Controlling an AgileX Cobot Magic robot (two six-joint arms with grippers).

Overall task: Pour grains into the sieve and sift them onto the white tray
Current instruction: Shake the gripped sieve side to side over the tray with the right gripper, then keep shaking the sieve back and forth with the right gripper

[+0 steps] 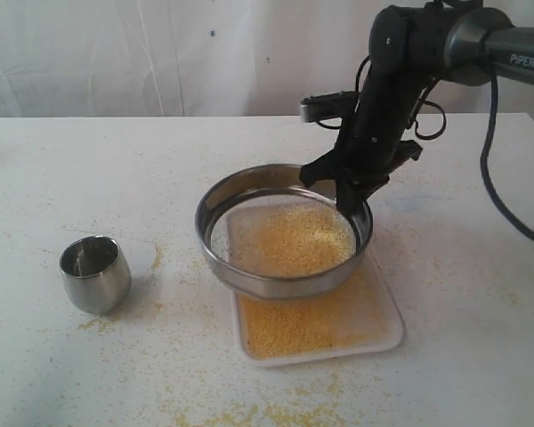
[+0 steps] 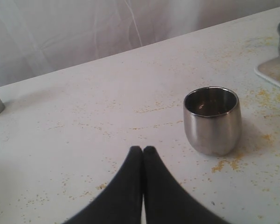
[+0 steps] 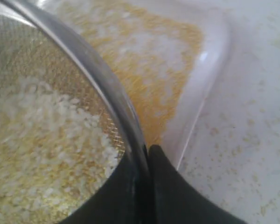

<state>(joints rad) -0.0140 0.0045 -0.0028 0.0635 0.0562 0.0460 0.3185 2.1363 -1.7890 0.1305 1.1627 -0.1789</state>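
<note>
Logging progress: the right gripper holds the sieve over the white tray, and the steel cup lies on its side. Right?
No: the steel cup stands upright, as the exterior view shows. The right gripper does hold the sieve over the white tray.

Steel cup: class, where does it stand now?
In the exterior view the steel cup stands upright on the left, apart from the sieve and white tray to its right.

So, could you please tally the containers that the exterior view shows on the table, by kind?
steel sieve: 1
steel cup: 1
white tray: 1
Total: 3
</note>
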